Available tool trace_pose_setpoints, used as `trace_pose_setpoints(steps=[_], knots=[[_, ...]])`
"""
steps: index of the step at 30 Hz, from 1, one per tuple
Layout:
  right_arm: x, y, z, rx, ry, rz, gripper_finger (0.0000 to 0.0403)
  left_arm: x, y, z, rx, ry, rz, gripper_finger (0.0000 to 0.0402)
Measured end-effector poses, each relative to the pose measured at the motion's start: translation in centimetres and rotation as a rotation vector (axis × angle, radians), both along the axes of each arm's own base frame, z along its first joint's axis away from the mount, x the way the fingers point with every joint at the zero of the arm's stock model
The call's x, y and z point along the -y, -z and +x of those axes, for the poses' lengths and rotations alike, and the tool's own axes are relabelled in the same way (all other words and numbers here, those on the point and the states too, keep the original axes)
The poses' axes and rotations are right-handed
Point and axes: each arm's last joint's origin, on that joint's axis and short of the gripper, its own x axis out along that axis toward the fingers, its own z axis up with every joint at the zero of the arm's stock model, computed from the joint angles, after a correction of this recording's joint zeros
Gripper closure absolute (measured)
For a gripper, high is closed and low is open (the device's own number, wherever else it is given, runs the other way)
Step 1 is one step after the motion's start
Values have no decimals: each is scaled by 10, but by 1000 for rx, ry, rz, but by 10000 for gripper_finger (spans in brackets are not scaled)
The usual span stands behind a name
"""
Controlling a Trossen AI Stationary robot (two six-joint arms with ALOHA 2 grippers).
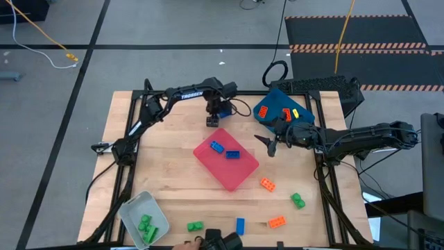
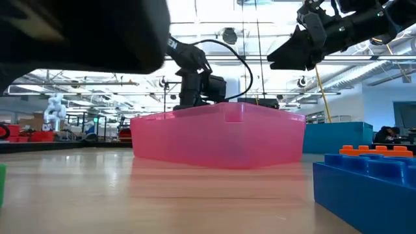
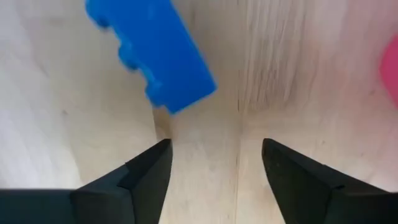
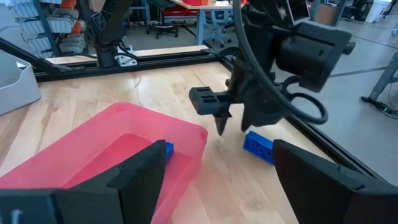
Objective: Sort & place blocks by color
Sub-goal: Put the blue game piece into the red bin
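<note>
My left gripper [image 1: 214, 119] [image 3: 214, 155] is open and points down at the table's far middle, just beyond the pink-red tray [image 1: 225, 163]. A blue block [image 3: 152, 53] [image 4: 258, 146] lies flat on the wood just ahead of its fingertips, untouched. My right gripper [image 1: 268, 144] [image 4: 217, 155] is open. It hovers in the air right of the pink-red tray and near the dark blue tray [image 1: 284, 111]. Two blue blocks [image 1: 225, 151] lie in the pink-red tray, orange blocks [image 1: 288, 113] in the dark blue tray, and green blocks [image 1: 147, 228] in the pale grey tray [image 1: 139, 208].
Loose blocks lie on the near right of the table: two orange ones [image 1: 267, 184] [image 1: 277, 222], two green ones [image 1: 297, 201] [image 1: 195, 226] and a blue one [image 1: 240, 226]. The low view shows that blue block close up [image 2: 367, 188]. Bare wood lies left of the pink-red tray.
</note>
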Motion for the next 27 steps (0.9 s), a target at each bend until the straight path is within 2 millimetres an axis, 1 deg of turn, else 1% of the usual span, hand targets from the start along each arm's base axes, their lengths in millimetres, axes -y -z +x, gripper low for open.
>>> trace_pose_setpoints(steps=[8, 13, 20, 23, 27], knots=[[0, 2, -1, -22, -1, 2, 117, 0, -4, -2, -9, 1, 12, 185], [0, 2, -1, -24, -2, 0, 117, -1, -7, -3, -12, -32, 30, 184], [0, 2, -1, -23, -2, -1, 117, -1, -7, 0, 7, -63, 45, 155], [0, 1, 0, -16, -2, -2, 117, -3, -7, 3, 25, -108, 81, 130], [0, 1, 0, -18, -4, -8, 117, -2, -7, 4, 24, -119, 93, 90]])
